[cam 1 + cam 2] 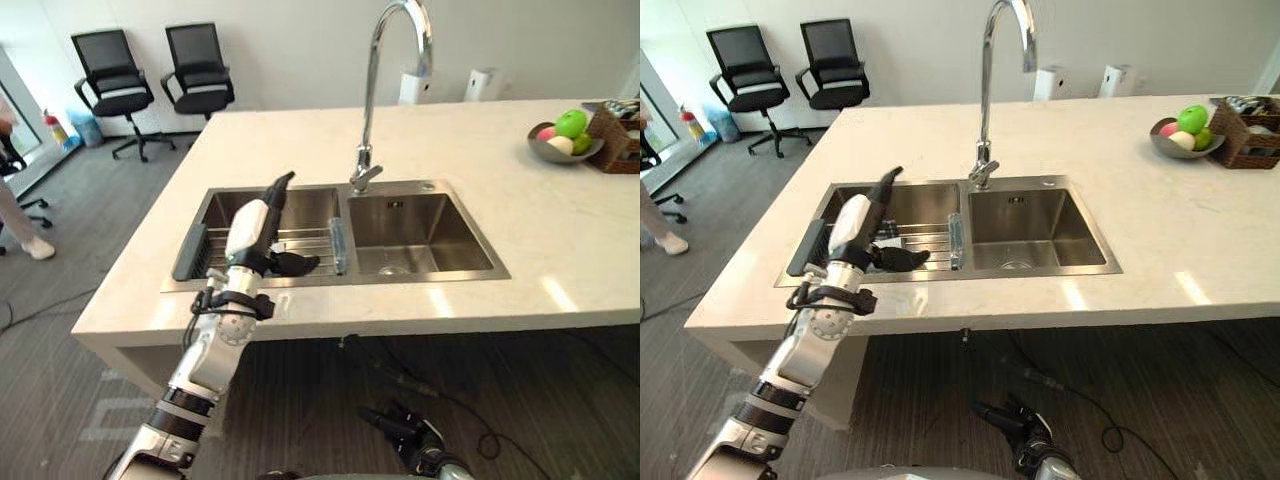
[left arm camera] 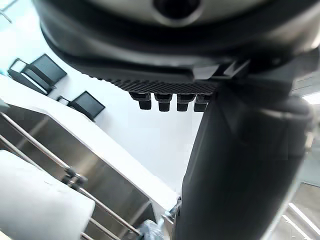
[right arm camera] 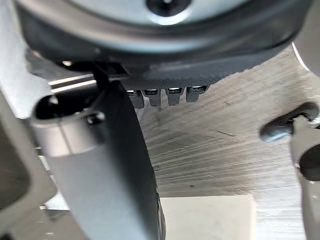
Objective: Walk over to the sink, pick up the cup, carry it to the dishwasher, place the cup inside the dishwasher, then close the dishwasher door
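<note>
the left hand [image 1: 258,258] hovers over the left basin of the stainless steel double sink [image 1: 440,277], above its wire rack [image 1: 305,238], close to the near rim. its fingers reach toward the far side, loosely straight, thumb pointing right, gripping nothing. a white rounded thing [image 2: 35,205] shows just beside it over the rack; i cannot tell whether that is the cup. the right hand [image 1: 405,430] hangs low, fingers relaxed.

Office kitchenette. Pale stone island counter [image 1: 480,150] carries a steel double sink [image 1: 400,235] with a tall tap [image 1: 375,90]; a fruit bowl [image 1: 563,140] sits right of the sink. Two black swivel chairs [image 1: 120,85] stand against the wall [image 1: 300,50], beyond the sink's left end.
</note>
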